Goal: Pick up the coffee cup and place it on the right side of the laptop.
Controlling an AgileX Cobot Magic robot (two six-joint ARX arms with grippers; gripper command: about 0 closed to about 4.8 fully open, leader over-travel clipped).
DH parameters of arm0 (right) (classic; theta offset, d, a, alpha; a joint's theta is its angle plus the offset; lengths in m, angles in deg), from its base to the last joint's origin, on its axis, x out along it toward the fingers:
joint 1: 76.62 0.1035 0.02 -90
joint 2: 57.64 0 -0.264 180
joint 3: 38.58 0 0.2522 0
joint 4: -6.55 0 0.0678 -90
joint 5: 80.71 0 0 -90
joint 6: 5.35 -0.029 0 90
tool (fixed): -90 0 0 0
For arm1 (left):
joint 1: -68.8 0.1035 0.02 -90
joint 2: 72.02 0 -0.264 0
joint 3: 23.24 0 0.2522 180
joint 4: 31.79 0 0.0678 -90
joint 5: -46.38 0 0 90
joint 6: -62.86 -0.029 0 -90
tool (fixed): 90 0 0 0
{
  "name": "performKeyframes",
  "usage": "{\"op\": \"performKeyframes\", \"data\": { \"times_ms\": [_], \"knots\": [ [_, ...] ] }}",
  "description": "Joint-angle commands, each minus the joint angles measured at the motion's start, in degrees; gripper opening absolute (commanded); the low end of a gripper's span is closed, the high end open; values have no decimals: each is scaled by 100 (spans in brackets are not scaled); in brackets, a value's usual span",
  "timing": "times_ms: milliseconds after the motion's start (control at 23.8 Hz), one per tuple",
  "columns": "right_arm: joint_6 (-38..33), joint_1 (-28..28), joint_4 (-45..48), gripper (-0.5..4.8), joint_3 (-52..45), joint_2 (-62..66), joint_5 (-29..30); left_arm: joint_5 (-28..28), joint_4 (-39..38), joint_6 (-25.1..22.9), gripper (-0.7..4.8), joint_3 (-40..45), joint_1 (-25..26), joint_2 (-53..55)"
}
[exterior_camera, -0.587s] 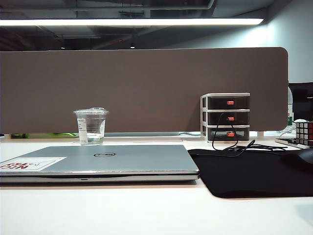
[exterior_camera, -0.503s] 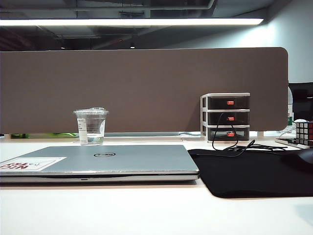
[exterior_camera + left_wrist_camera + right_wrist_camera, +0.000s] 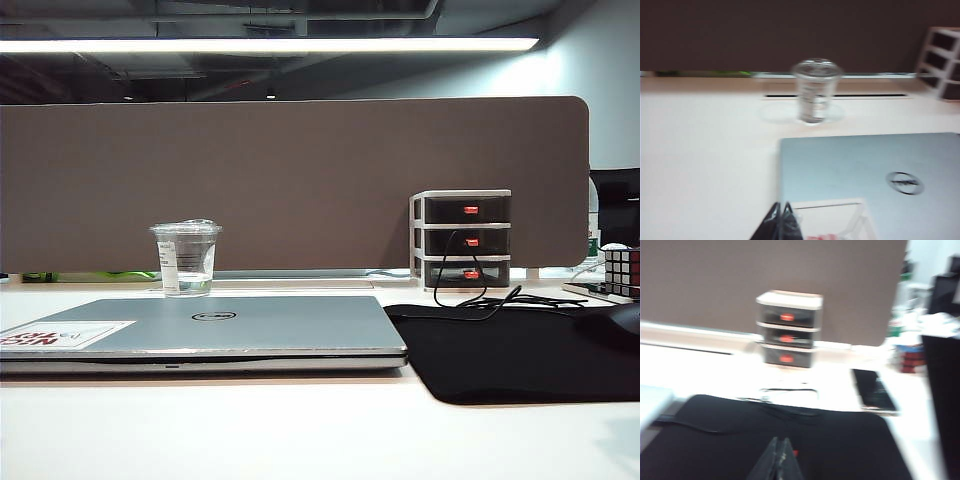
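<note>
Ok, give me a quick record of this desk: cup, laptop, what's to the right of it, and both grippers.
coffee cup: upright, lid on, on the table behind the laptop's left part
laptop: closed, flat
right of laptop: black mat with a cable on it
behind mat: small drawer unit
left gripper: shut, in the air short of the laptop, holding nothing
right gripper: shut, in the air short of the mat, holding nothing
task status: cup not yet picked up

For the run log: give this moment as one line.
coffee cup: upright behind laptop, untouched | left tool: shut, in the air short of laptop | right tool: shut, in the air short of black mat | placement: not started
</note>
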Motion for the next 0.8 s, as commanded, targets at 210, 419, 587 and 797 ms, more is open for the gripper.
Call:
{"op": "performKeyframes", "data": {
  "times_ms": [210,419,587,797],
  "knots": [
    [-946,11,-577,-1,-37,-11,3121,-1908,79,120,-5,-28,4,2],
    [-942,9,-584,-1,-37,-11,3576,-1462,188,116,-4,-28,7,2],
    [-946,9,-584,-1,-37,-11,3580,-1539,348,140,-5,-28,4,2],
    [-949,9,-446,-1,-37,-11,3641,-1475,570,173,-3,-28,7,2]
  ]
}}
